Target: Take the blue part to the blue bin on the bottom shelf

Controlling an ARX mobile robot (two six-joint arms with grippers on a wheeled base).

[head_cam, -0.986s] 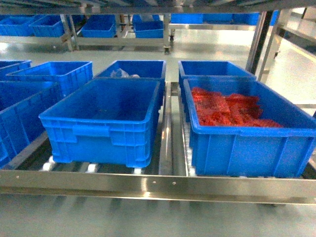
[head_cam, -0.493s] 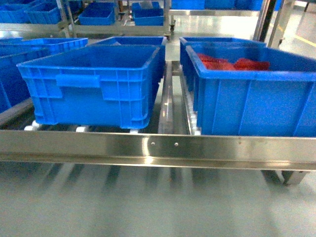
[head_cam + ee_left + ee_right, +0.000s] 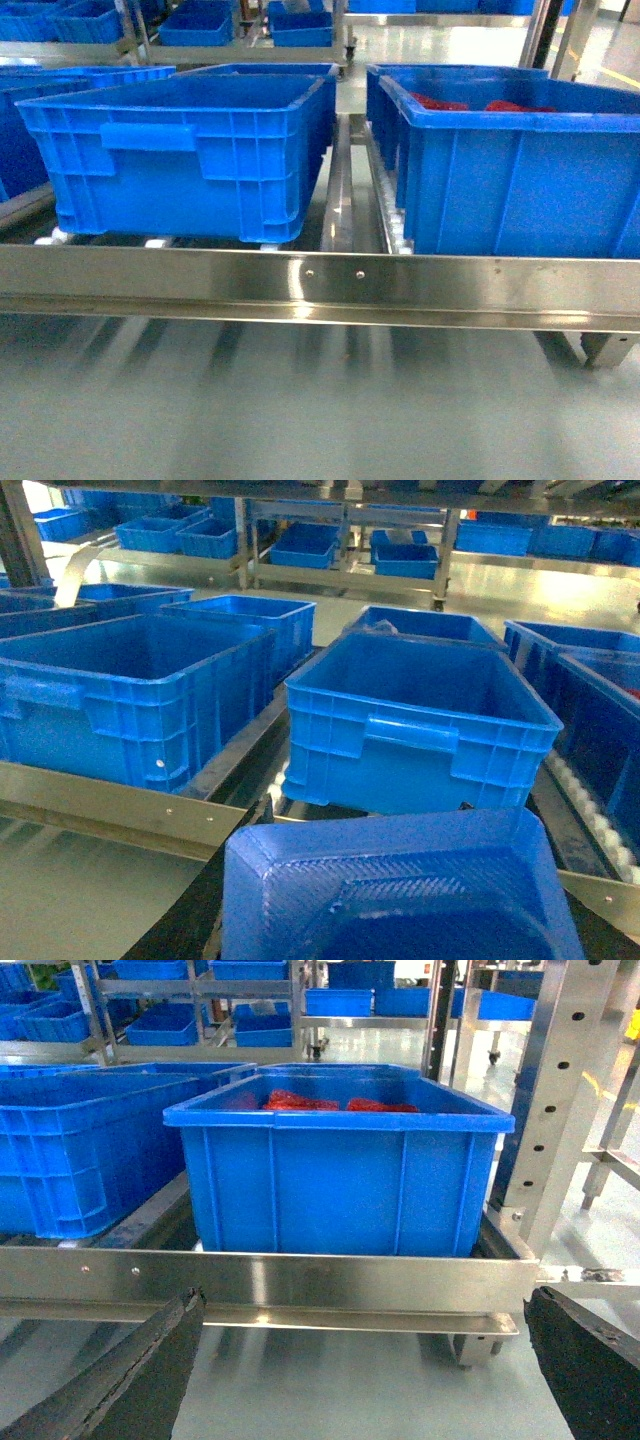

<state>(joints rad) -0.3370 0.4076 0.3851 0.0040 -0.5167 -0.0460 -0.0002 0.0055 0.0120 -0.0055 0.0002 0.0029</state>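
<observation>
The blue part, a shallow textured plastic tray shape, fills the bottom of the left wrist view. My left gripper is shut on it, and one dark finger shows at its left. Just beyond it is the bottom shelf's steel front rail, and behind that an empty blue bin. That blue bin sits left of centre in the head view, behind the rail. My right gripper hangs open and empty over the floor before the rail. Neither gripper shows in the head view.
A blue bin holding red parts stands on the right of the shelf, straight ahead of the right wrist. More blue bins line the shelf to the left and behind. A perforated steel rack post rises at right.
The head view has dropped and come closer to the shelf. The bins, seen from above before, now show from the side, and the front rail sits higher in the frame.
</observation>
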